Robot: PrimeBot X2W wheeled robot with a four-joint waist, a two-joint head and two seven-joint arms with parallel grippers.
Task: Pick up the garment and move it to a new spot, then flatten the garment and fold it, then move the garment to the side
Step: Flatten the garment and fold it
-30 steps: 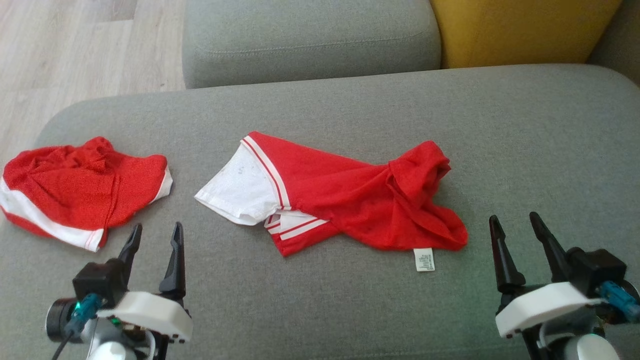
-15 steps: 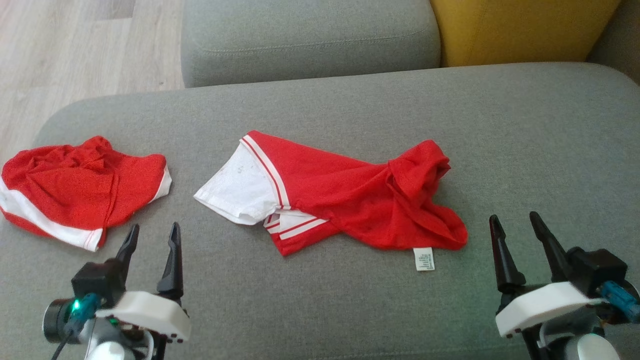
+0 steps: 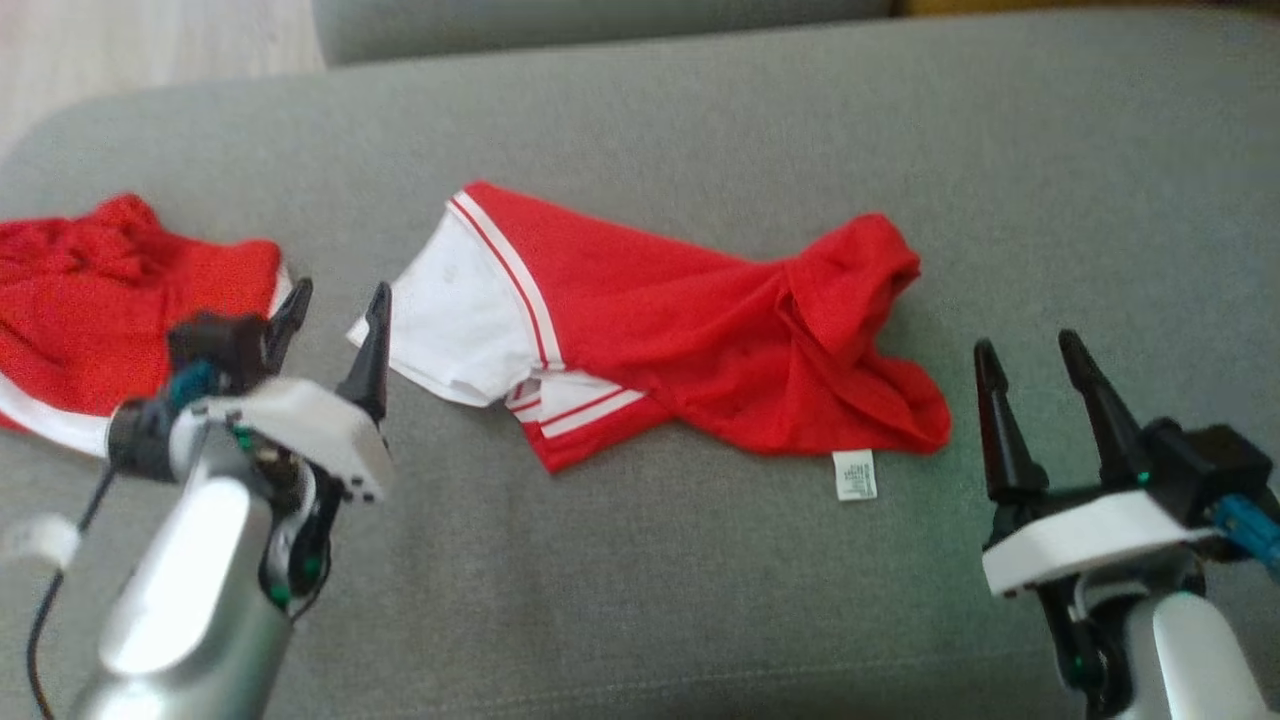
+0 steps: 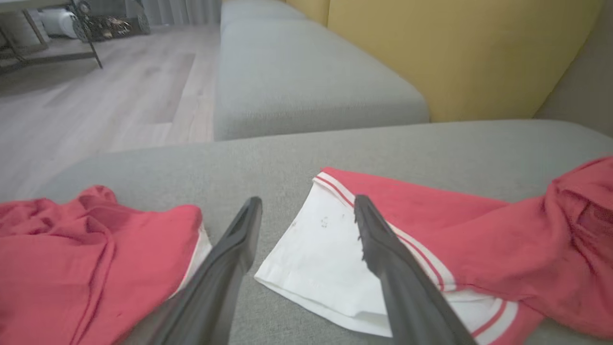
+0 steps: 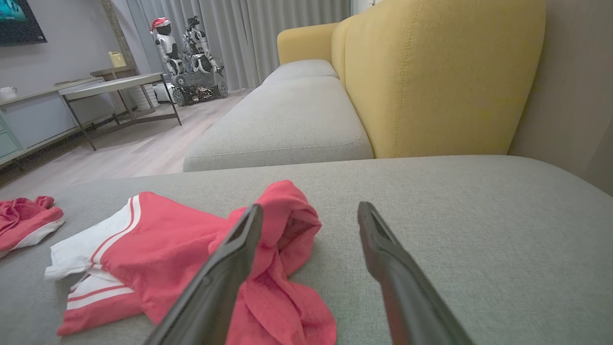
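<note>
The left arm's rounded silver metal forearm [image 3: 190,590] ends in a glossy white plastic wrist shell [image 3: 300,432] dotted with small dark screw holes. A black boxy block [image 3: 215,340] sits beside it, with a teal plug [image 3: 190,385] and a thin black cable [image 3: 35,630] trailing off. Small green lights [image 3: 278,596] glow at the wrist. Its jaws are two long, tapering black blades. The right arm has the same white shell [image 3: 1090,535], black block [image 3: 1205,465], blue-teal plug [image 3: 1245,530], silver forearm [image 3: 1190,650] and pointed black jaws.

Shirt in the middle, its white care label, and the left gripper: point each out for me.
shirt [image 3: 680,330], head view, on the red body fabric.
care label [image 3: 855,475], head view, middle of the white tag.
left gripper [image 3: 340,292], head view, midway between its open fingertips.
</note>
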